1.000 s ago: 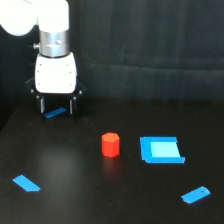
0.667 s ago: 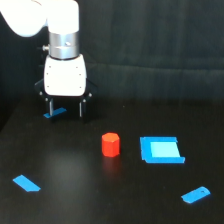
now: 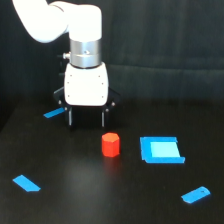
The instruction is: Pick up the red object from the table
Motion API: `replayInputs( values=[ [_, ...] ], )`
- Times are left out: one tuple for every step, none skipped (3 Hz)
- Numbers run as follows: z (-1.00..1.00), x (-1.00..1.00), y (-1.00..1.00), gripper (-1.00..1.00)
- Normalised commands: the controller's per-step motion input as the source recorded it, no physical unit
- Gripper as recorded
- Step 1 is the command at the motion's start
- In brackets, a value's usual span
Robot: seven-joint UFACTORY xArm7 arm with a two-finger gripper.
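Note:
The red object (image 3: 110, 144) is a small red-orange stubby hexagonal block standing on the black table (image 3: 90, 195) near the middle of the exterior view. My gripper (image 3: 86, 119) hangs from the white arm just behind it and to the exterior view's left. Its two dark fingers (image 3: 69, 117) point down, spread apart and empty, with their tips near the table surface. The block is apart from the fingers, untouched.
A blue square piece (image 3: 161, 149) lies to the exterior view's right of the block. A thin blue strip (image 3: 54, 112) lies behind the gripper at the left. Another blue strip (image 3: 26, 183) lies front left, and a blue oblong piece (image 3: 195, 195) front right.
The arm has moved toward the exterior view's right and closer to the red block. The block and blue pieces have not moved on the table.

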Motion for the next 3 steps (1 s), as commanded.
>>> replayInputs(
  values=[
    [-0.06,0.59,-0.82,1.00],
    [-0.13,0.21,-0.80,1.00],
    [-0.06,0.24,-0.74,1.00]
  ],
)
